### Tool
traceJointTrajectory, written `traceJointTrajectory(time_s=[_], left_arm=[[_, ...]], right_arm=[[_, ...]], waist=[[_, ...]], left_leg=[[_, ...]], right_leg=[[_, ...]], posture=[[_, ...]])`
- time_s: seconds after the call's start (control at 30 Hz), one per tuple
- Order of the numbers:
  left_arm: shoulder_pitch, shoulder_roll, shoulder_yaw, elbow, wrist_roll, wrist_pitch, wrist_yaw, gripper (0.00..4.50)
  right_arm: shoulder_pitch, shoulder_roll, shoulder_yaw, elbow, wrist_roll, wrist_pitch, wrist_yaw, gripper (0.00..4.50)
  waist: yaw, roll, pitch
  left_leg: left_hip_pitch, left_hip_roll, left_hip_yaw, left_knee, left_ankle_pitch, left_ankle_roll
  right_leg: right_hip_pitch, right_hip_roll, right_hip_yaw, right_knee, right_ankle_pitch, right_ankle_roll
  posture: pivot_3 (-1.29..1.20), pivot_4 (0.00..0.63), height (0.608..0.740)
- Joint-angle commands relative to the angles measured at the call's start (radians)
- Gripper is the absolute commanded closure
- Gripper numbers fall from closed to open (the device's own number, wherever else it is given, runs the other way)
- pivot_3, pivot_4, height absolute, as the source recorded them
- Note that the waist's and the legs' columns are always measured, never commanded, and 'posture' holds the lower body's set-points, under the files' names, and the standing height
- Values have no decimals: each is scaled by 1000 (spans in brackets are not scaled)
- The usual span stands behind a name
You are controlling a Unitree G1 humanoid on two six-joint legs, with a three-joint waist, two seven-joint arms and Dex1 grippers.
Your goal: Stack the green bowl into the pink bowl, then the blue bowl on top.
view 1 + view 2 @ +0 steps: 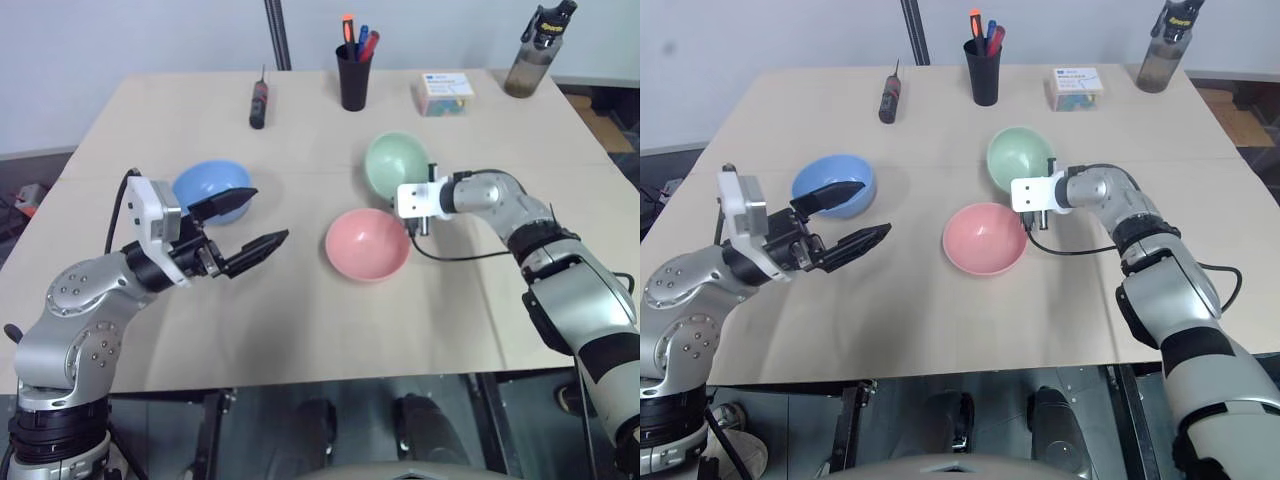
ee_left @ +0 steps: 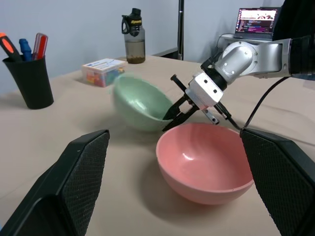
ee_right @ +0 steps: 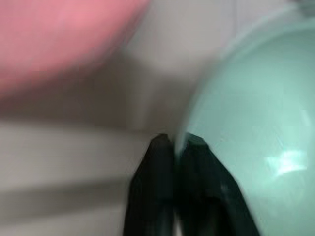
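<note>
The green bowl (image 1: 393,160) sits tilted at the back right of the table. My right gripper (image 2: 169,120) is shut on the green bowl's near rim, one finger inside and one outside. The pink bowl (image 1: 367,243) stands upright just in front of it, close beside the right gripper. On the left stands the blue bowl (image 1: 205,183). My left gripper (image 1: 270,214) hovers open just in front of the blue bowl, holding nothing and pointing toward the pink bowl.
Along the far edge of the tan table (image 1: 300,320) lie a dark screwdriver (image 1: 259,103), a black cup of pens (image 1: 353,75), a small box (image 1: 445,94) and a drink bottle (image 1: 538,55). A black cable (image 1: 455,255) trails from my right wrist.
</note>
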Motion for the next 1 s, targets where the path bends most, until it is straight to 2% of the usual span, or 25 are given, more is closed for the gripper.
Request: traceJointTrajectory(time_s=[0.03,0.13,0.17,0.2,0.3,0.37,0.43,0.6,0.73,0.77,0.83,0.93,0.97,1.0], left_arm=[[-3,7,18,-37,-13,-7,10,0],[-6,2,13,-28,-8,-14,11,0],[-5,1,12,-23,-3,-19,11,0],[-6,-1,11,-19,2,-23,13,0],[-8,-8,3,-2,35,-42,28,0],[-26,-13,-19,24,108,-70,73,0],[-50,-20,-36,50,162,-79,122,0],[-100,-25,-56,101,233,-103,165,0],[-126,-14,-60,112,269,-102,185,0],[-128,-9,-58,110,283,-93,200,0],[-127,2,-58,100,332,-86,242,0],[-117,35,-87,69,509,-58,376,0],[-116,50,-96,58,529,-15,389,0],[-117,58,-100,51,533,16,390,0]], right_arm=[[-49,-38,-36,-27,21,-29,40,4396],[-53,-63,-127,-102,154,11,192,4396],[-33,-79,-161,-190,231,60,297,4396],[-5,-93,-186,-294,302,123,385,4396],[157,-169,-215,-788,521,480,588,4396],[262,-216,-211,-1062,599,682,615,4396],[340,-248,-199,-1251,645,828,614,4396],[434,-247,-164,-1427,657,989,569,4396],[451,-230,-133,-1429,619,1004,526,3275],[450,-230,-133,-1430,618,1011,521,2549],[442,-238,-145,-1444,632,1042,519,1931],[450,-222,-213,-1471,639,1060,428,843],[453,-204,-253,-1486,660,1078,385,327],[455,-191,-277,-1497,677,1092,358,134]], waist=[[-1,0,0],[0,1,0],[0,1,1],[1,2,1],[5,3,2],[10,3,1],[15,3,1],[21,3,1],[29,3,1],[29,3,1],[30,2,1],[30,2,1],[30,2,1],[30,2,1]], left_leg=[[0,0,0,0,0,0],[0,0,0,0,0,0],[0,0,0,0,0,0],[0,0,0,0,0,0],[-3,1,-2,0,0,0],[-4,1,-5,0,0,0],[-8,0,-6,2,0,0],[-11,-2,-6,6,0,1],[-11,-2,-6,5,0,0],[-11,-2,-6,5,0,0],[-12,-2,-6,5,0,0],[-12,-2,-7,5,0,0],[-11,-2,-7,5,0,0],[-12,-2,-7,5,0,0]], right_leg=[[0,0,0,0,0,0],[0,0,0,0,0,0],[0,0,0,0,0,0],[0,0,0,0,0,0],[-1,-1,-2,0,0,0],[-1,-1,-4,-1,0,0],[-4,-4,-6,-1,0,0],[-6,-4,-6,1,0,0],[-6,-3,-7,1,0,0],[-6,-3,-7,1,0,0],[-7,-3,-7,1,0,0],[-7,-3,-7,1,0,0],[-7,-3,-7,1,0,0],[-7,-3,-7,1,0,0]], posture=[[0,150,740],[0,150,740],[0,150,740],[0,150,740],[0,150,740],[0,150,740],[0,150,740],[0,150,740],[0,150,740],[0,150,740],[0,150,740],[0,150,740],[0,150,740],[0,150,740]])
